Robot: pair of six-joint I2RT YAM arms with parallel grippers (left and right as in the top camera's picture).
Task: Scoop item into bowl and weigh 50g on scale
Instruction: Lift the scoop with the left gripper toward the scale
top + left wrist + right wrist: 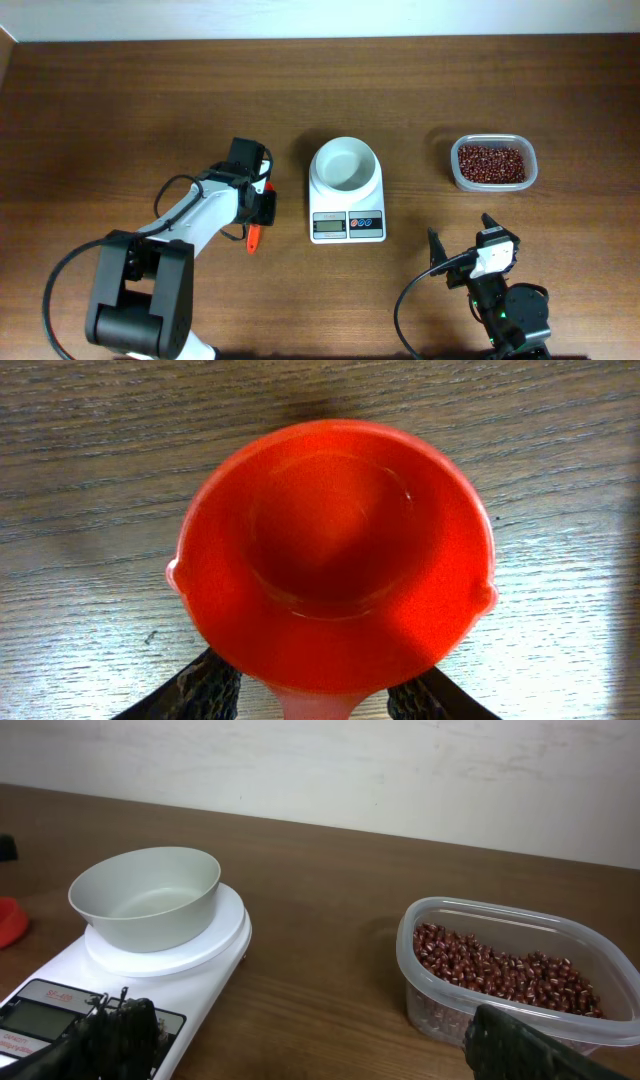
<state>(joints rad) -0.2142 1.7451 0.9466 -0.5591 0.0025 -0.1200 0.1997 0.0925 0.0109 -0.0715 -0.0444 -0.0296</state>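
Status: left pincer point(315, 698) closing on the handle of the red scoop point(330, 550). The scoop cup is empty and sits left of the scale point(347, 225), over the desk point(120, 110). The right pincer point(305, 1025) is released, jaws wide apart, gripping nothing, down near the front edge between scale and tub.

All the beans point(500, 970) sit in the clear tub point(505, 912) at far right, well apart from the scoop, with the scale between them. The white bowl point(150, 920) is on the scale platter, empty as far as we can see. We can't read the display.

Handling, our read: the beans are light, hard and loose, so they'll roll off a tilted scoop. We keep it level in transit. The tub looks thin and light and will likely slide when the scoop digs in; we'd brace its near wall with the right pincer. Scoop grip point: the handle. Nothing scooped yet.
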